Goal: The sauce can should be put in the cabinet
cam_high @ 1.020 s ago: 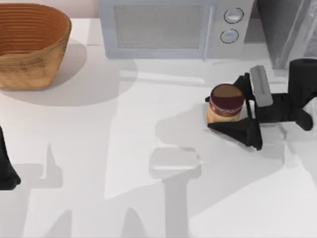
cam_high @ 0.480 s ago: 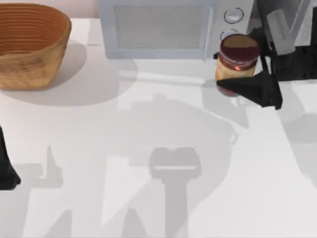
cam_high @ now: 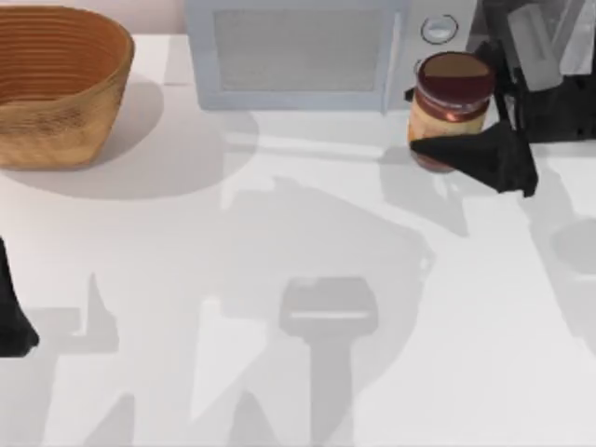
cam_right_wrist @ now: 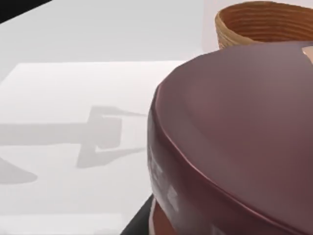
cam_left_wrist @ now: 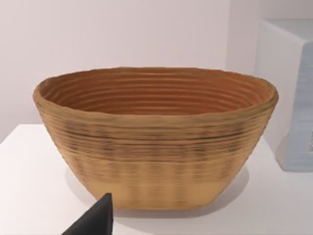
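Aloft, sauce can (cam_high: 453, 104) in right pincer (cam_high: 468, 126); basket (cam_high: 58, 84) hollow.

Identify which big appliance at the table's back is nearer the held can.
The white microwave, whose knob panel the sauce can overlaps in the right gripper; the grey cabinet stands further right.

The sauce can (cam_high: 453, 104) is a small cylinder with a dark maroon-brown round top and an orange-yellow label, standing roughly upright, lifted off the table near its far right. The cabinet (cam_high: 521, 19) is a grey boxy unit at the far right corner, just beyond the can.
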### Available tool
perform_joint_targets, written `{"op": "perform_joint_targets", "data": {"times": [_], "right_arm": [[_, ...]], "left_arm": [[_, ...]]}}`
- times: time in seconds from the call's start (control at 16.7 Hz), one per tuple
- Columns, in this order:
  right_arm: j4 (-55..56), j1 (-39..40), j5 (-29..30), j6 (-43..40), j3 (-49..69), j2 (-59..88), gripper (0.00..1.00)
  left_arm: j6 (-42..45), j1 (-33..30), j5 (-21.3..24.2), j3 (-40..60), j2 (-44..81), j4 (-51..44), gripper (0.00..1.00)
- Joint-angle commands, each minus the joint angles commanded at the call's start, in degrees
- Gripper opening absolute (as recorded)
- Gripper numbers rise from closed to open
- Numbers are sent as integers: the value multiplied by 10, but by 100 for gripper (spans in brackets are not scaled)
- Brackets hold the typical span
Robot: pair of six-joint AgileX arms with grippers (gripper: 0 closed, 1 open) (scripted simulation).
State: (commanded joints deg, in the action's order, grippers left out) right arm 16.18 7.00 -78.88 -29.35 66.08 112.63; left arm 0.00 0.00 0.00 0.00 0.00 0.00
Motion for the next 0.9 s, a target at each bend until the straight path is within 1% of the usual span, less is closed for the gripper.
{"op": "perform_joint_targets", "data": {"times": [0.18, 0.36, 0.6, 0.9], "right_arm": [[-15, -12, 43, 22, -31, -53, 0], [-39, -30, 118, 57, -86, -158, 0], [-76, -56, 253, 119, -189, -362, 0], [-123, -80, 453, 204, -354, -657, 0]], "left_arm": [[0, 0, 0, 0, 0, 0, 100], [0, 0, 0, 0, 0, 0, 100], [0, 0, 0, 0, 0, 0, 100], [0, 0, 0, 0, 0, 0, 100]]}}
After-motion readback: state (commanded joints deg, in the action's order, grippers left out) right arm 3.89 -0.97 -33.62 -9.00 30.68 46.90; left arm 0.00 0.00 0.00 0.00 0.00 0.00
